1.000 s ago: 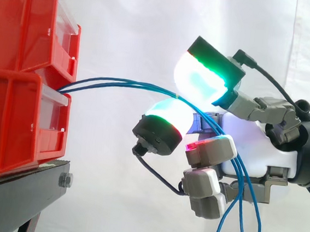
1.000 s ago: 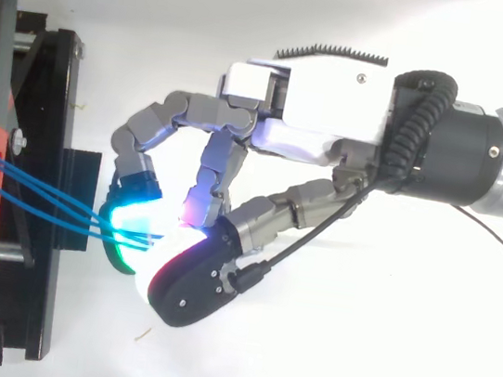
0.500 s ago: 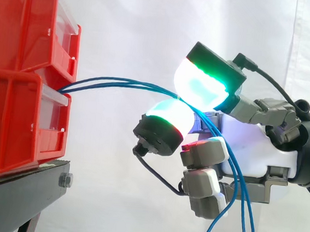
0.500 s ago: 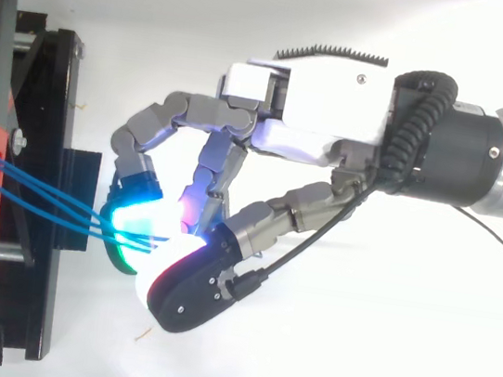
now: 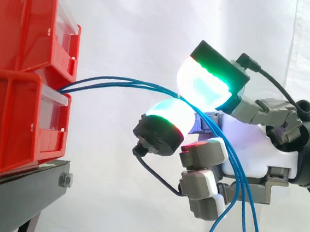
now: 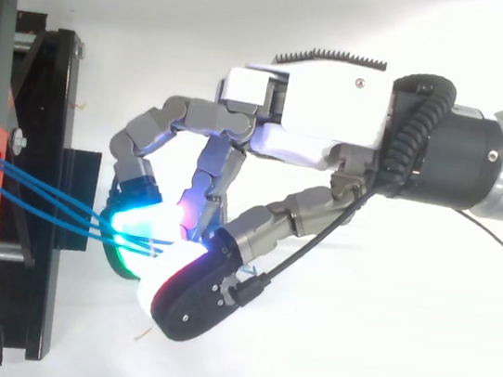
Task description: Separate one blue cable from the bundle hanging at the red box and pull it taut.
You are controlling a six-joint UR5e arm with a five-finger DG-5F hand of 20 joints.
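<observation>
Two stacked red boxes (image 5: 15,80) sit on the black stand (image 5: 21,191) at left. The robot hand (image 5: 250,150) reaches in from the right, curled, its glowing pads (image 5: 201,87) clamped on the blue cables (image 5: 120,81). The cables arc from the boxes to the pinch, then hang down. Several appear gripped together, so none is likely separated yet; the arc shows slack.
</observation>
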